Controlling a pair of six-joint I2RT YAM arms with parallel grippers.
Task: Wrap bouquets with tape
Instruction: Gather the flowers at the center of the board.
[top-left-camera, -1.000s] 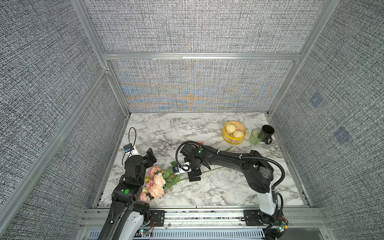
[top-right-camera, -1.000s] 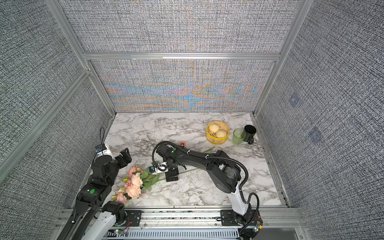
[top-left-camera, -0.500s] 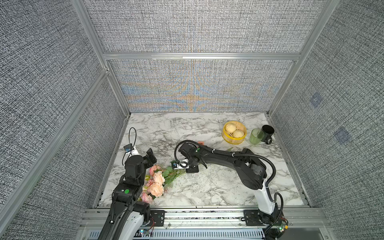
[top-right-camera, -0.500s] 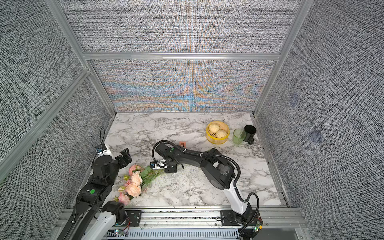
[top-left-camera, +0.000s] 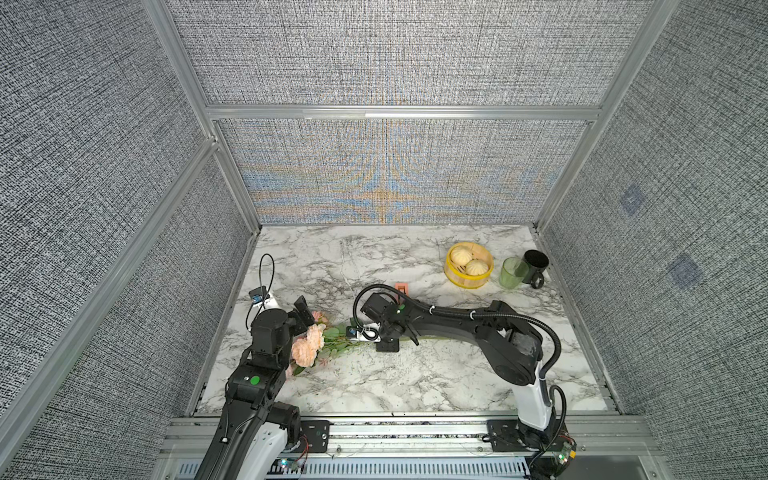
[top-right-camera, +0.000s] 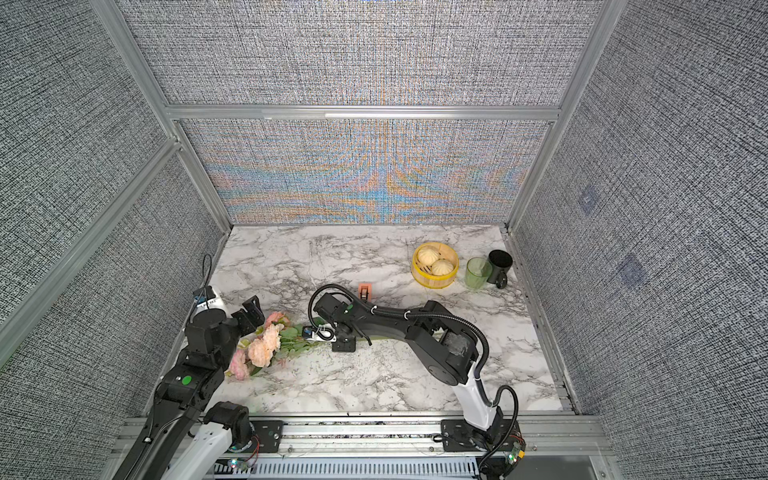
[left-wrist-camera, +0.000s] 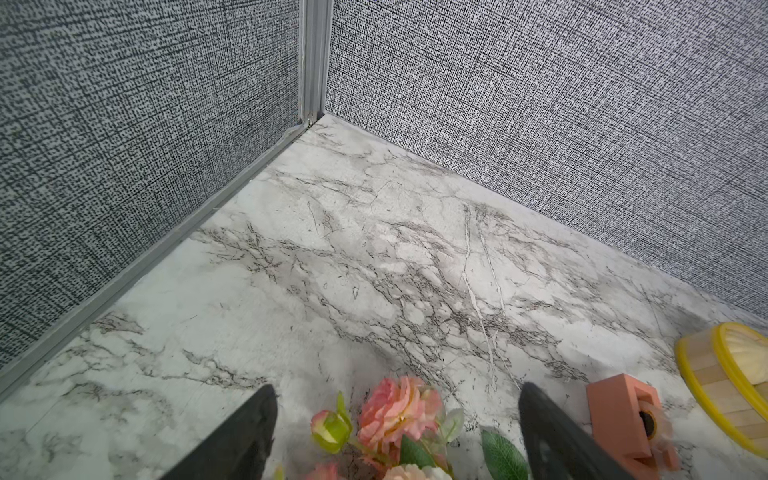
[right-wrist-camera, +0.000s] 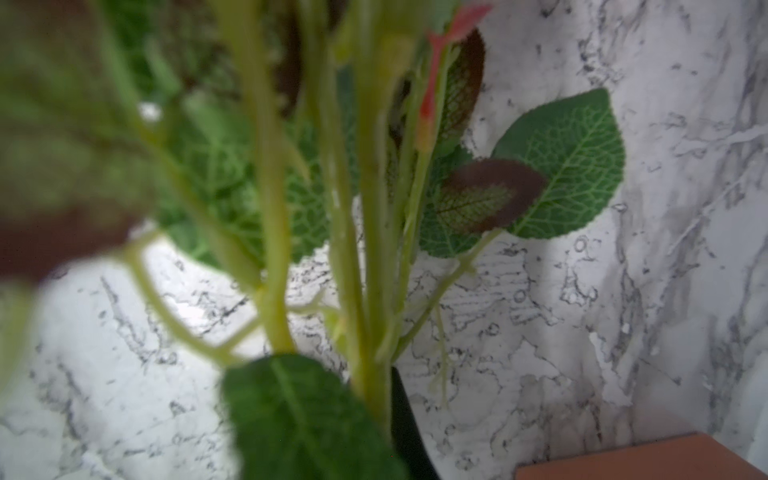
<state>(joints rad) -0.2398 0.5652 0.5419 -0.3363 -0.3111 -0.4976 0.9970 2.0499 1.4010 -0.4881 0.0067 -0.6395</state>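
Since a second ago the right arm has kept its low reach across the table, but the right gripper (top-left-camera: 388, 343) has gone from spread to pressed together, and it now pinches the bouquet (top-left-camera: 316, 345) by its stems (right-wrist-camera: 365, 249). The blooms have slid a little toward the back wall. The left gripper (top-left-camera: 305, 318) has not changed: its fingers (left-wrist-camera: 249, 432) stay spread wide and hover just above the flower heads, holding nothing. The cell is walled with grey woven panels (top-left-camera: 83, 166) in an aluminium frame, and its floor is a white marble-patterned table (top-left-camera: 374, 382) with grey veins. At the far right of it a yellow steamer basket (top-left-camera: 467, 283) with two buns stands just beside a green cup (top-left-camera: 512, 273) and a black mug (top-left-camera: 536, 264). The bouquet lies on the near left part of the table with its heads toward the left arm. It has peach and pink roses, a small bud and serrated green leaves, some tinged maroon, on thin pale-green stems that run under the right arm. The tape dispenser (top-left-camera: 402, 287), a small salmon-orange block, stands behind the right wrist, apart from the flowers.
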